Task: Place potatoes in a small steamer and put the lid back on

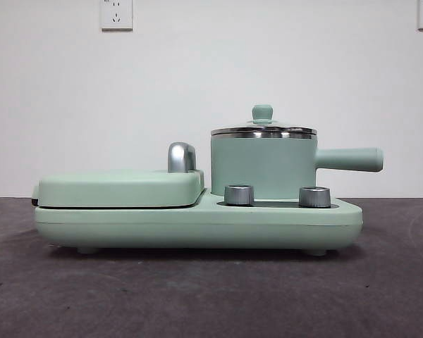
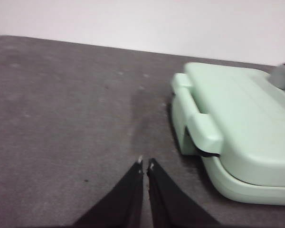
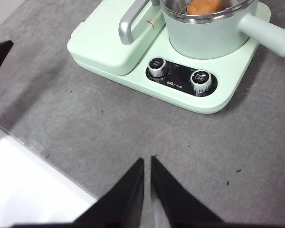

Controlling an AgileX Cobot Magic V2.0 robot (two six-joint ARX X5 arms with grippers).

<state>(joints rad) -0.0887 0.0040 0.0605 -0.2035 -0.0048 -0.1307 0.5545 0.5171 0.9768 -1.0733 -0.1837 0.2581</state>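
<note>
1. Both grippers, left [image 2: 145, 164] and right [image 3: 147, 159], pinched closed, empty, clear of the appliance.
2. Potato [image 3: 206, 5] sits inside the pot [image 1: 264, 169], right of centre; lid [image 1: 263, 129] on top.
3. Looks finished; arms should stay clear, no nudging the handle [image 1: 349, 159].

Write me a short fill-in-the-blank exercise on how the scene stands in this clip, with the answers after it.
1. The lid sits on the small steamer, whose side handle is coloured ____.
2. The orange-brown potato lies ____ the small steamer.
3. The jaws of the left gripper and the right gripper are both ____, holding nothing.
4. In front of the small steamer the base carries ____ round knobs.

Answers: mint-green; inside; shut; two
</note>
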